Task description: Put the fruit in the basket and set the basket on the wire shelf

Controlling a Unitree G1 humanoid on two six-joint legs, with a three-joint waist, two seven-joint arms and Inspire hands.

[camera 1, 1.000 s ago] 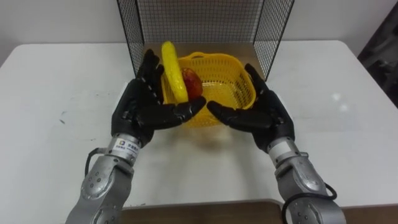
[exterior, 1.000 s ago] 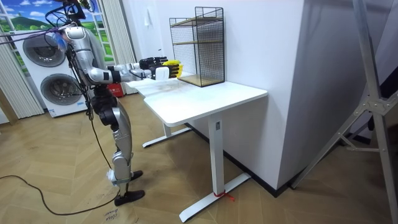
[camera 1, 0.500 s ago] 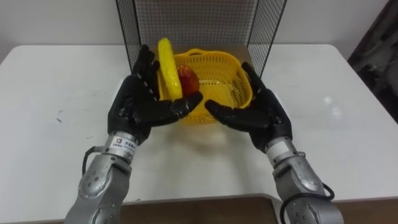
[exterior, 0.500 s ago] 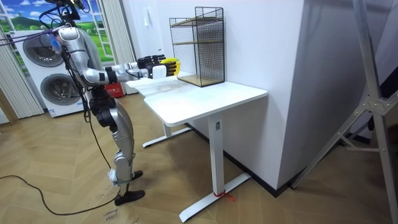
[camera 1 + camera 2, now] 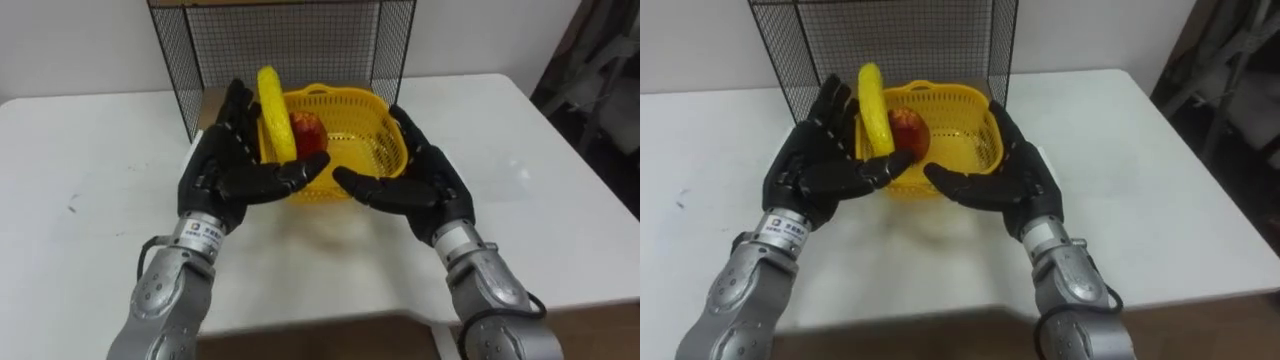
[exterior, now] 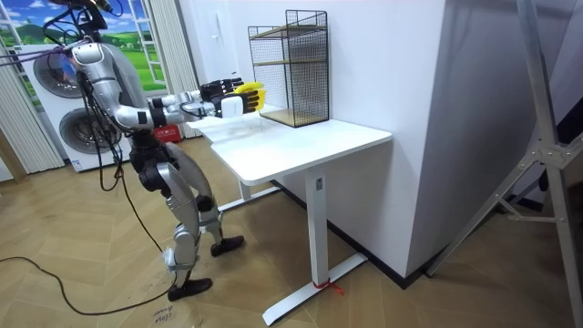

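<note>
**A:** Where's the basket (image 5: 372,160)?

**B:** Centre frame. It's a yellow plastic lattice, pressed between the left hand (image 5: 228,170) and right hand (image 5: 425,188), fingers straight and palms flat on its sides. The banana (image 5: 272,120) leans on its left rim, with a red apple (image 5: 308,132) beside it.

**A:** Handling?

**B:** Probably light but flexible. Press low on the walls, gently, or the smooth banana may tip out. The black wire shelf (image 5: 290,40) stands just behind at upper centre, with the white tabletop (image 5: 80,210) below.

One yellow basket (image 5: 352,152) holds two pieces of fruit: one banana (image 5: 272,108) on its left and one red fruit (image 5: 308,133), probably an apple. One wire shelf (image 5: 290,40) stands at the far side of one white table (image 5: 85,200).
</note>
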